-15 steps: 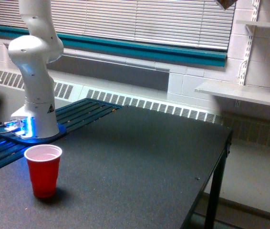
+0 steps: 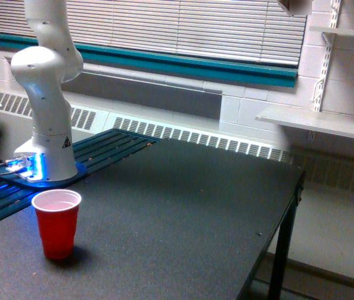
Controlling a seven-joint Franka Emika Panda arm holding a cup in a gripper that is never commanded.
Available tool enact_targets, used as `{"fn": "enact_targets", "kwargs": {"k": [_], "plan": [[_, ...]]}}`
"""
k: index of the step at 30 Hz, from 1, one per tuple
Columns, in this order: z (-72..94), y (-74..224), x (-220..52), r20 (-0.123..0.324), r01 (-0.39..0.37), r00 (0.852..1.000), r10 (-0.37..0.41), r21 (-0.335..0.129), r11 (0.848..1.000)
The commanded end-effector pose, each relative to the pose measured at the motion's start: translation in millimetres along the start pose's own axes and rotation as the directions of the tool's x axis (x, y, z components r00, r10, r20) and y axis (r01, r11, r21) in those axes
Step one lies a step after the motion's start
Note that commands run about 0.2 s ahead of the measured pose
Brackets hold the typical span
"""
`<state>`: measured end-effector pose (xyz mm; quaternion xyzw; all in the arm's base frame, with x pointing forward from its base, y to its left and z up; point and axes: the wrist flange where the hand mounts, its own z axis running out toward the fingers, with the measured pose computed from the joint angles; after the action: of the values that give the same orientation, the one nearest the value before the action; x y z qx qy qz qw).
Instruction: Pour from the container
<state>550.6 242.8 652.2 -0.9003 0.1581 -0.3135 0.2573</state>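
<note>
Ambient light: dim, cool, even.
Glow: blue, cast at the arm base (image 2: 36, 167).
Shadow: soft, beneath the red cup (image 2: 56, 223).
Focus: slightly soft throughout.

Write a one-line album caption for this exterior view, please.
White robot arm base glowing blue behind an upright red cup on a dark table.
</note>
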Motion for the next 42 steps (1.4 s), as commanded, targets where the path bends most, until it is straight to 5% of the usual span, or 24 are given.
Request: {"fn": "enact_targets", "kwargs": {"k": [1, 11, 21, 35, 42], "plan": [[-13.8, 30, 27, -0.061, 0.026, 0.998, -0.027, -0.018, 0.999], [-22.0, 108, 58, -0.122, 0.045, 0.991, -0.059, -0.120, 0.992], [-47.5, 198, 80, -0.185, -0.020, 0.983, -0.021, -0.217, 0.976], [-106.0, 329, 78, -0.227, -0.086, 0.974, 0.009, -0.332, 0.939], [-149.7, 399, 63, -0.254, -0.112, 0.967, 0.010, -0.393, 0.913]]}}
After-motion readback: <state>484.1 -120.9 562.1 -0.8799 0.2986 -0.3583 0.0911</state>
